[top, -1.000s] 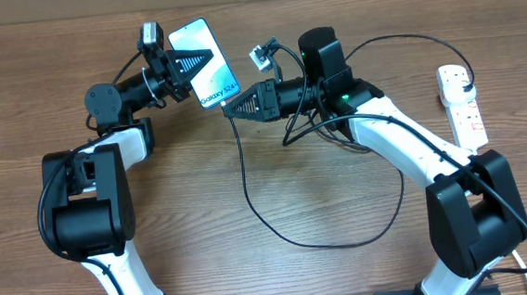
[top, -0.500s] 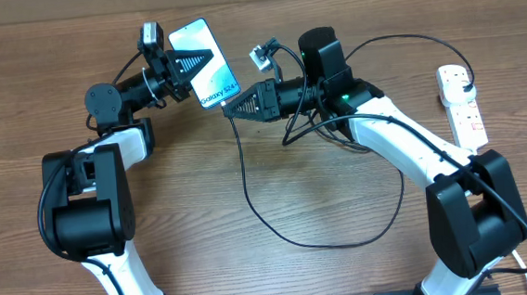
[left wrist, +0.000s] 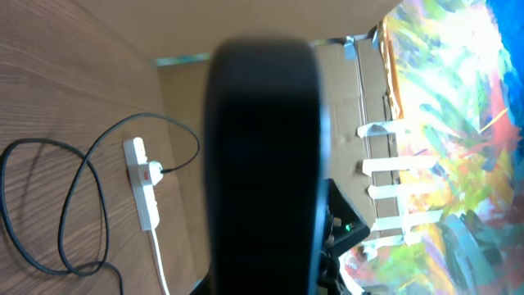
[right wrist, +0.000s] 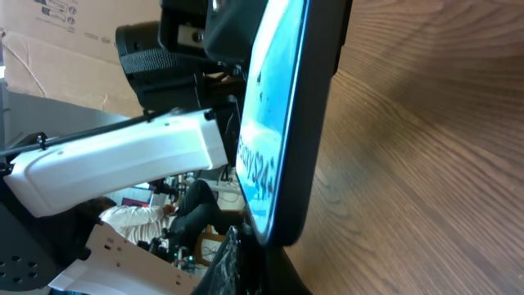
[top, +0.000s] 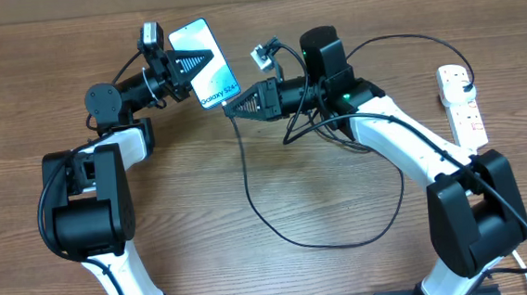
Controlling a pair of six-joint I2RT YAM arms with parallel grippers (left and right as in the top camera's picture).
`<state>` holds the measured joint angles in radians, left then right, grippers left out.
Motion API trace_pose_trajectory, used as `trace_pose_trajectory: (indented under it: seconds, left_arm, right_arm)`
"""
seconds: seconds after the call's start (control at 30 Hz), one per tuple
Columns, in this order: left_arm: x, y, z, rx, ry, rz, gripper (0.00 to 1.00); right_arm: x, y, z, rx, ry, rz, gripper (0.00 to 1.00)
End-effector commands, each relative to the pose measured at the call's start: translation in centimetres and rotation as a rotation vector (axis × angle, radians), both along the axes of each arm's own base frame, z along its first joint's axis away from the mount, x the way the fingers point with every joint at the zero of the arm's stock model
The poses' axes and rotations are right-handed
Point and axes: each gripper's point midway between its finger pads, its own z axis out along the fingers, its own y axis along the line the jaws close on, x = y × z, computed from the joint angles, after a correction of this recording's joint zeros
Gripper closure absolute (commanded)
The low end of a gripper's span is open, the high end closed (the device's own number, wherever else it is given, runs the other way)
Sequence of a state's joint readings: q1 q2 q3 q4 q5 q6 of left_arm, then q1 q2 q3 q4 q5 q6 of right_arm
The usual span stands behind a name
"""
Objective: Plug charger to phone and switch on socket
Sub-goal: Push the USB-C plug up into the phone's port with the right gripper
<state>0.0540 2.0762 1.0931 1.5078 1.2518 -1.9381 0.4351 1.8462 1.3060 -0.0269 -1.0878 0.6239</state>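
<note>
Overhead: left gripper [top: 186, 64] has its jaws clenched on the phone [top: 205, 62], held up off the bench near the far edge, screen lit, "Galaxy S24" end pointing toward the right arm. Right gripper [top: 233, 108] has its jaws clamped on the connector end of the charger [top: 247, 181], tip right at the phone's lower end. Can't tell if it's seated or only touching. Cable drops from there, loops across mid-bench and runs back up toward the right edge, where the socket [top: 461, 104] lies, well apart from both grippers. A white plug sits in its far outlet. Switch state too small to read.

Left wrist: the phone, edge-on, fills the centre as a dark blur, so jaws can't be judged here. Painted backdrop [left wrist: 458, 106] is a bright smear on the right. Socket [left wrist: 143, 192] and cable loops [left wrist: 49, 205] show on the bench to the left.

Right wrist: phone [right wrist: 282, 123] edge-on, v. close, lower end just above the dark fingertips at frame bottom. Port and connector tip aren't visible.

Step in hand, I'd say: insertion. Do it well by keeping the tip in line w/ the phone's long axis, pushing straight, left arm bracing. Skew risks jamming or levering the phone out of grip.
</note>
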Motion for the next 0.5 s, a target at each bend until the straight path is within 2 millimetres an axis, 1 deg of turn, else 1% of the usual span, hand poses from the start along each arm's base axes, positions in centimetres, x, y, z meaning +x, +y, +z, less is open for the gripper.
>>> trace_pose_trajectory:
  seconds: [0.0, 0.27, 0.47]
  left_arm:
    - [-0.45, -0.20, 0.91, 0.028, -0.065, -0.026, 0.95]
    - [-0.45, -0.22, 0.91, 0.027, -0.064, -0.027, 0.95]
    - [-0.57, -0.59, 0.91, 0.020, -0.043, -0.038, 0.96]
  right_arm:
    - [0.92, -0.86, -0.13, -0.003, -0.003, -0.032, 0.96]
    - [1.19, -1.08, -0.18, -0.006, -0.005, -0.043, 0.96]
    - [1.83, -1.10, -0.51, -0.026, -0.012, -0.082, 0.96]
